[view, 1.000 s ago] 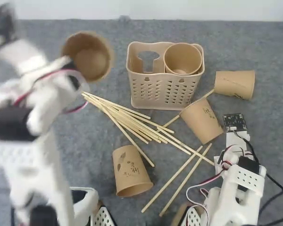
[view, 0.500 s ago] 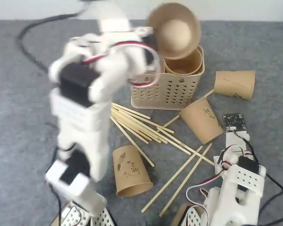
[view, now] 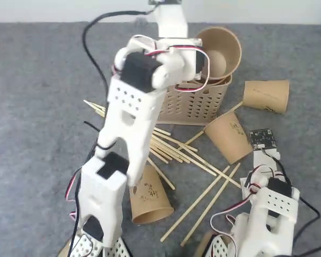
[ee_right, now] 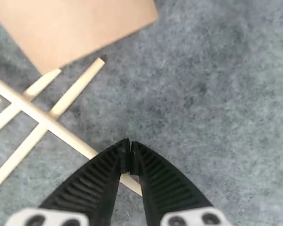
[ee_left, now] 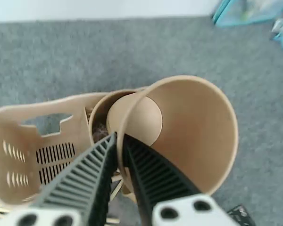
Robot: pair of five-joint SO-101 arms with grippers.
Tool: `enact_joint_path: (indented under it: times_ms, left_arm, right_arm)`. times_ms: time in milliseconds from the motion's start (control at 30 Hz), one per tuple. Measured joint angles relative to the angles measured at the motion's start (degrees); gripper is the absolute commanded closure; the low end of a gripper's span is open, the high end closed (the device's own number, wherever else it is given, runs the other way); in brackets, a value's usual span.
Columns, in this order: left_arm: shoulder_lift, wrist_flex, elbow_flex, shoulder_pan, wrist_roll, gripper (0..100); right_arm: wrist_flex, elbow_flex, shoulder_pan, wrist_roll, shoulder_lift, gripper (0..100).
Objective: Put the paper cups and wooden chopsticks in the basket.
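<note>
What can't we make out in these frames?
- High view: left arm covers the basket's left compartment and part of the chopsticks.
- Left wrist view: held cup hides the inside of the basket cup.
- Right wrist view: paper cup cut off by the edge.

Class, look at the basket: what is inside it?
One cup stands in one compartment of the basket. The left gripper holds a second cup tilted over it, covering part of the first. The other compartment's bottom is hidden behind its wall.
</note>
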State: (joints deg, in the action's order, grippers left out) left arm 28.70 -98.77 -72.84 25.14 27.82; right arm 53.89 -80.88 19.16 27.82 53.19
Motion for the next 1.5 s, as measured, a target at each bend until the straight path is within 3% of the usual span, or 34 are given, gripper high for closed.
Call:
enact_joint_path:
  times_ms: [100, 300, 400, 700, 1033, 1300, 1500]
  left_arm:
    - [1.76, 0.0, 0.0, -0.53, 0.0, 98]
    - [1.76, 0.0, 0.0, -4.13, 0.0, 78]
    - [0.62, 0.0, 2.11, -5.19, 0.0, 77]
    - [-25.49, 0.0, 23.74, -5.01, -7.3, 77]
    - [-60.04, 1.67, 64.62, -24.7, -16.53, 77]
    - [-85.27, 19.16, 107.69, -36.92, -16.97, 77]
    - [-90.46, 39.03, 137.93, -41.32, -19.69, 77]
  right_arm:
    - [0.0, 0.0, 0.0, 0.0, 0.0, 99.1]
    - [0.0, 0.0, -0.09, 0.0, 0.0, 99.1]
    - [-0.09, 0.0, -0.18, 0.0, 0.0, 99.1]
    - [-0.09, 0.0, -0.18, 0.0, 0.0, 99.1]
    - [-0.09, 0.0, -0.18, 0.0, 0.0, 99.1]
    - [-0.09, 0.0, -0.18, 0.0, 0.0, 99.0]
    - [-0.09, 0.0, -0.18, -2.02, 0.0, 99.0]
